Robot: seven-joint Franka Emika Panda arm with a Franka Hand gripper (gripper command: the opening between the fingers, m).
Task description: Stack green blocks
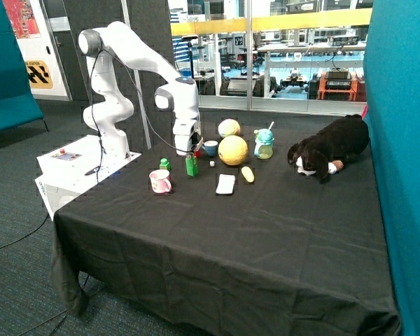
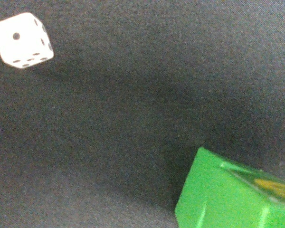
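Black cloth (image 1: pixel 217 238) covers the whole table, its broad front part lying nearest the outside camera. Farther back on it stands a pink cup (image 1: pixel 159 181), and just behind that a single green block (image 1: pixel 164 164). Beside this one a taller green column (image 1: pixel 191 165) rises from the cloth, apparently two green blocks stacked one on the other, though the seam between them is too small to make out. A bit of red shows right by the column's top, too small to identify.

Right above the column hangs the gripper (image 1: pixel 190 148) of the white arm (image 1: pixel 136 52); whether its fingers are closed or spread cannot be told. In the wrist view a green block (image 2: pixel 232 194) fills one corner, close to the lens, with the dark cloth (image 2: pixel 133 118) around it and a white die (image 2: pixel 22 39) well apart from it, showing one pip on one face.

Behind the column stands a blue cup (image 1: pixel 210 148). Near it are two yellowish balls, the larger one (image 1: pixel 232 150) in front of the smaller one (image 1: pixel 229 128), and a teal lidded cup with a straw (image 1: pixel 264 145). A white flat object (image 1: pixel 225 184) and a small yellow thing (image 1: pixel 248 174) lie in front of the larger ball. A dark plush dog (image 1: pixel 329 148) lies toward the far side of the table
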